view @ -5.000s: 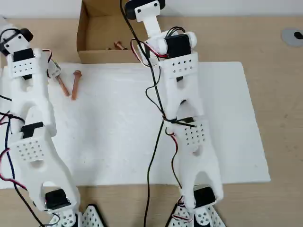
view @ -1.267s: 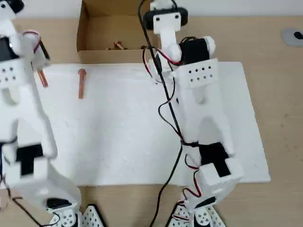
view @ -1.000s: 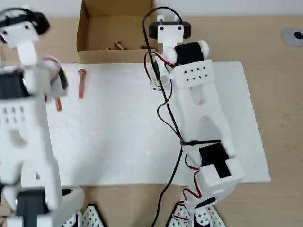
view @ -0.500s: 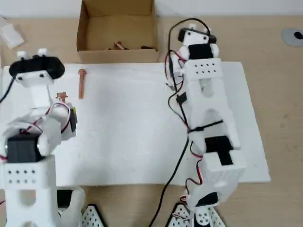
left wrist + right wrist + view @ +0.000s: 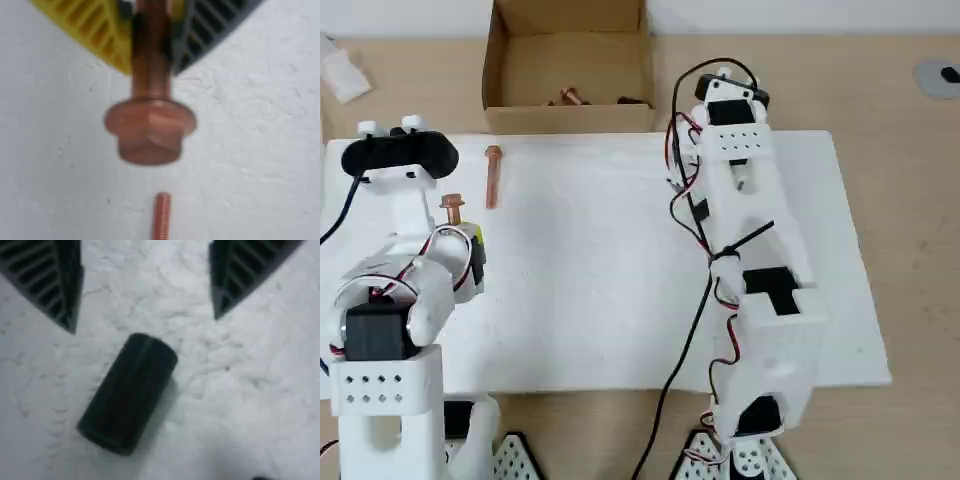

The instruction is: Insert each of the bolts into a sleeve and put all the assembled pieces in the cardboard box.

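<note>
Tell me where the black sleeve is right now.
In the right wrist view, the black sleeve lies on its side on the white foam pad, just past the open right gripper, touching neither of its tips.

A wooden table (image 5: 910, 200) carries a white foam sheet (image 5: 580, 290) across its middle. The cardboard box (image 5: 570, 119) sits at 11 o'clock, just beside the sheet's edge. A grey disc (image 5: 937, 76) lies at 2 o'clock and a white scrap (image 5: 342, 72) at 10. On the sheet lie a copper bolt (image 5: 493, 176), toward 10 o'clock, and a black sleeve (image 5: 127, 393).
</note>
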`<control>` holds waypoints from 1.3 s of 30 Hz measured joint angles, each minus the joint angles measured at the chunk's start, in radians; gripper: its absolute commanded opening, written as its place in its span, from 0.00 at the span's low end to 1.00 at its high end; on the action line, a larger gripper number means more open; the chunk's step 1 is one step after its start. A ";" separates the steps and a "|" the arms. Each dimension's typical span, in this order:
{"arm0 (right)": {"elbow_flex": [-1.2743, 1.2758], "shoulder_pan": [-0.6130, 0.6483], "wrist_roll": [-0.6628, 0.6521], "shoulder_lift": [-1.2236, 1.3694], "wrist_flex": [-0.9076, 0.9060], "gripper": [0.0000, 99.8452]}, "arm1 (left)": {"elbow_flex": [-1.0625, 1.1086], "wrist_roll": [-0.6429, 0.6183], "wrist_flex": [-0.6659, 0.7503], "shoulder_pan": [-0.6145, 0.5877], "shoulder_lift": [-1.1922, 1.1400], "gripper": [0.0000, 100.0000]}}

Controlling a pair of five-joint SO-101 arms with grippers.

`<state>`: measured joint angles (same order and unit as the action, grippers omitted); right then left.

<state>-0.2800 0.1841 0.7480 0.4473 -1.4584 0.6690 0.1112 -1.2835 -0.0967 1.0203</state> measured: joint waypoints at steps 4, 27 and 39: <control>0.000 -0.032 0.021 0.037 0.008 0.21 | 0.000 0.000 0.000 0.000 0.000 0.01; 0.000 -0.074 0.021 0.077 0.035 0.21 | 0.000 0.000 0.000 0.000 0.000 0.01; -0.048 -0.077 0.021 0.080 0.048 0.21 | 0.034 0.000 0.000 0.000 0.000 0.01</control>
<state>-0.3276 0.1074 0.7695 0.5271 -1.4108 0.7027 0.1112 -1.2835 -0.0967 1.0203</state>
